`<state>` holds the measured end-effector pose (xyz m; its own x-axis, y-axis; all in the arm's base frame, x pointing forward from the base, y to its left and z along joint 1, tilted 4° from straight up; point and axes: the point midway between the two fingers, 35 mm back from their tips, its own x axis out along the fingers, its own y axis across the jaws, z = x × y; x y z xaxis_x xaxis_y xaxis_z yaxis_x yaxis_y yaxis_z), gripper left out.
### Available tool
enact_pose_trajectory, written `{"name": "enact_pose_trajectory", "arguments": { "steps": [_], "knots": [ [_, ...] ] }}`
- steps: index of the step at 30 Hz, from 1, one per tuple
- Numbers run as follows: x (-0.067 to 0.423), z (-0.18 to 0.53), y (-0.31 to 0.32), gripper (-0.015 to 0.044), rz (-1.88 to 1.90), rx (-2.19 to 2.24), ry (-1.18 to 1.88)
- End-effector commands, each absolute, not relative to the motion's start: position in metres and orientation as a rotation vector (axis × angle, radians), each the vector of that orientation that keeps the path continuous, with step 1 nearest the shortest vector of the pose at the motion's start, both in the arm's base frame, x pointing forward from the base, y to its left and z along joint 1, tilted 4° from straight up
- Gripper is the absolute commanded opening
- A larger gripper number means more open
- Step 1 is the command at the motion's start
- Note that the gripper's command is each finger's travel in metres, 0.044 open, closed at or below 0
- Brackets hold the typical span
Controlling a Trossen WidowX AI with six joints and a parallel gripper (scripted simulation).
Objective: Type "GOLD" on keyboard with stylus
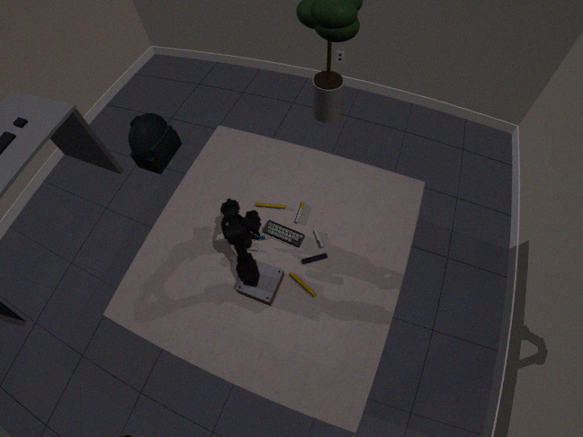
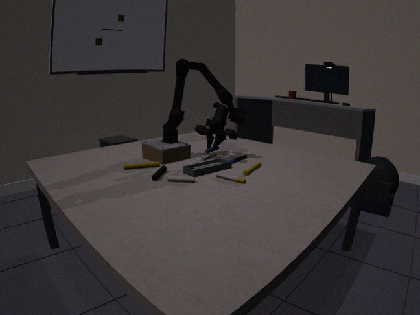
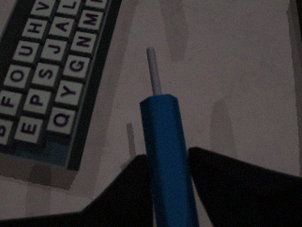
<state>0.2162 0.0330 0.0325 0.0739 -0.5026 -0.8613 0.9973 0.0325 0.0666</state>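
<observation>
The pincer (image 3: 170,188) is clamped on the blue stylus (image 3: 165,150), its dark fingers pressing either side of the barrel. The stylus's thin grey tip (image 3: 153,70) points over bare tabletop (image 3: 234,70), just beside the keyboard (image 3: 42,84), apart from its keys.

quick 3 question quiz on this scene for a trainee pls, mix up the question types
1. True or false: the gripper is shut on the blue stylus.
2. In the wrist view, the stylus tip is: A) pressing a key, B) over bare desk beside the keyboard, C) hidden.
3. Fill in: in the wrist view, the key in the keyboard's nearest corner, below Y, reads ___.

Key: 1 true; 2 B; 3 Q
</observation>
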Motion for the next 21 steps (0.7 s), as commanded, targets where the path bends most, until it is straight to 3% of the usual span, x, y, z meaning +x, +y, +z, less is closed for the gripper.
{"name": "enact_pose_trajectory", "arguments": {
  "steps": [1, 21],
  "knots": [
    [0.219, 0.035, 0.03, 0.0, -1.313, 0.726, 0.828],
    [0.229, 0.05, 0.013, 0.0, -1.034, 0.037, 1.21]
  ]
}}
